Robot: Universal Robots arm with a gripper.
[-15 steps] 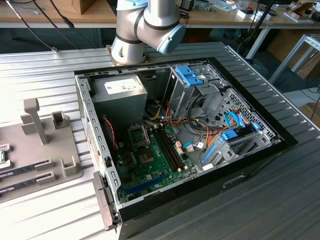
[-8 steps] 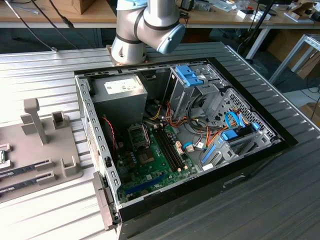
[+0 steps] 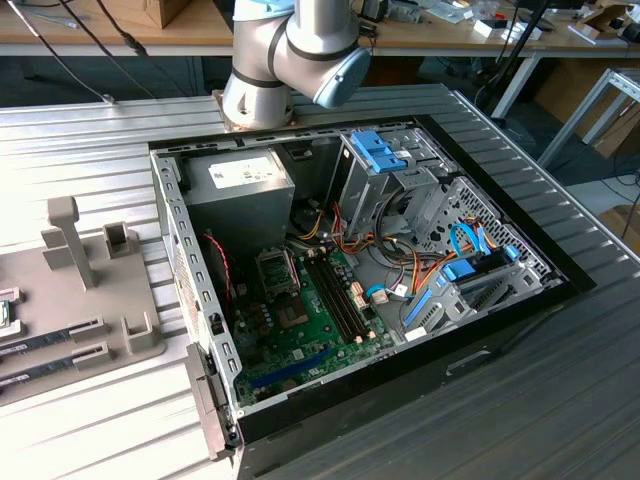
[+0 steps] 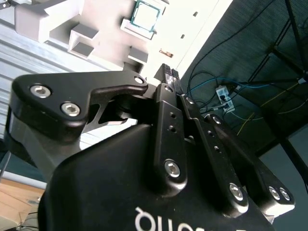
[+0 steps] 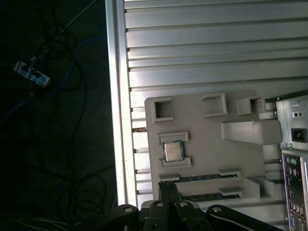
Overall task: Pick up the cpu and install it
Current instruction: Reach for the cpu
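ribbed metal table [image 3: 90,150], wooden workbenches [image 3: 190,36] behind, cables [image 5: 53,41] on dark floor [image 5: 48,144].

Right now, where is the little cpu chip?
In the first wrist view, the cpu sits in a slot on the grey holder tray, beside the memory sticks.

- cpu [image 5: 172,151] lies flat, lid up, in grey fixture tray [image 5: 202,139], betw. two raised lips.
- gripper [image 5: 168,186]: fingers pressed together, nothing held; apart from cpu, tips near memory sticks [image 5: 204,178] in same tray.
- tray sits on ribbed alu table [image 5: 202,48]; PC case rear [image 5: 294,144] just beside it.
- cables + power strip [image 5: 30,73] on dark floor past table edge.
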